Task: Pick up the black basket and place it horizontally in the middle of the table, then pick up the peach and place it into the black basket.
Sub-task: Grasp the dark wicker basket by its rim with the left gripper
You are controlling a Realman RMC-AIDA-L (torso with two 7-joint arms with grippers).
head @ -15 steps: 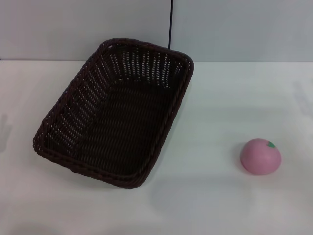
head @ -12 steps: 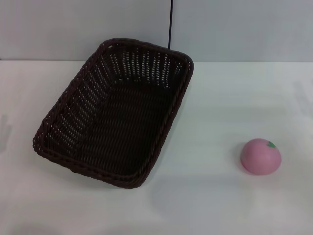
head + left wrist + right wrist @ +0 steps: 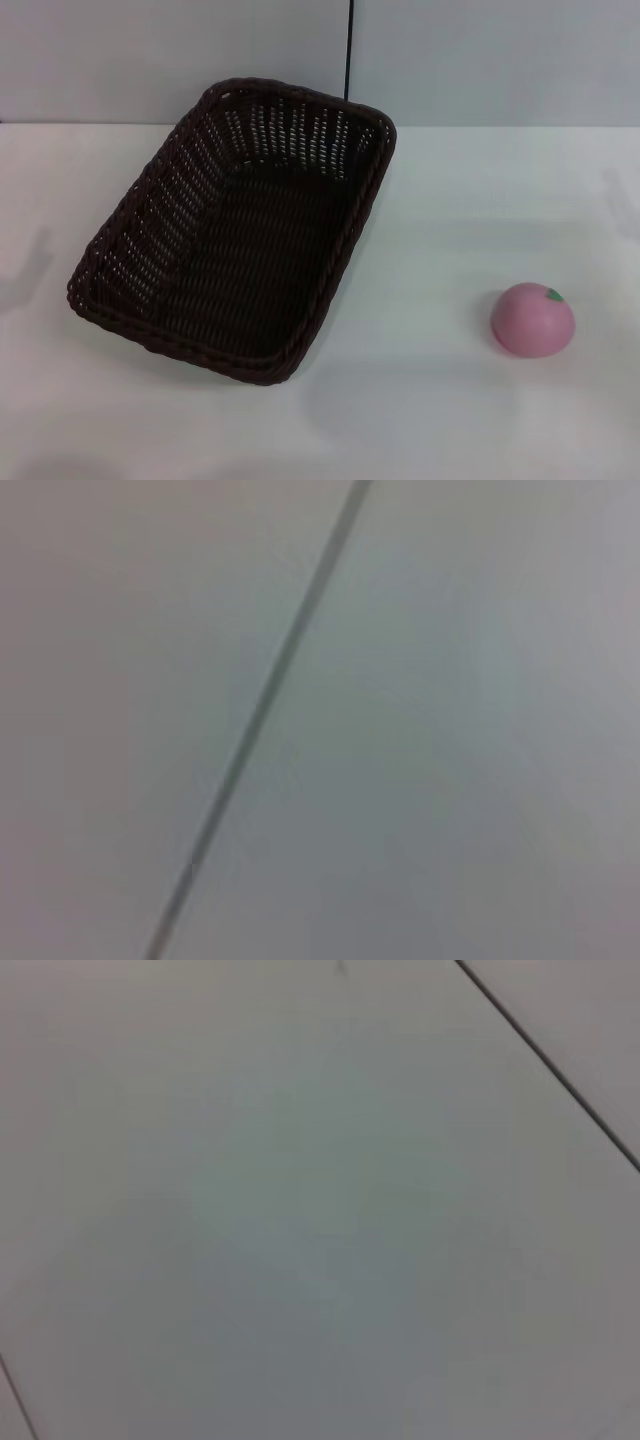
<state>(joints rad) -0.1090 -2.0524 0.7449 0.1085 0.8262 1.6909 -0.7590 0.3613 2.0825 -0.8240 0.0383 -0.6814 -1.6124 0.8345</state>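
Observation:
The black basket (image 3: 235, 230) is a large dark woven rectangle lying empty on the white table (image 3: 450, 210), left of centre, its long side running diagonally from near left to far right. The peach (image 3: 533, 319), small, round and pink with a green leaf mark, sits on the table at the near right, well apart from the basket. Neither gripper shows in the head view. Both wrist views show only plain grey surface crossed by a thin dark line.
A grey wall (image 3: 480, 60) with a dark vertical seam (image 3: 350, 45) stands behind the table's far edge. A faint shadow lies on the table at the left edge (image 3: 25, 265).
The basket and the peach have not moved. The faint shadow at the table's left edge has grown and shifted slightly.

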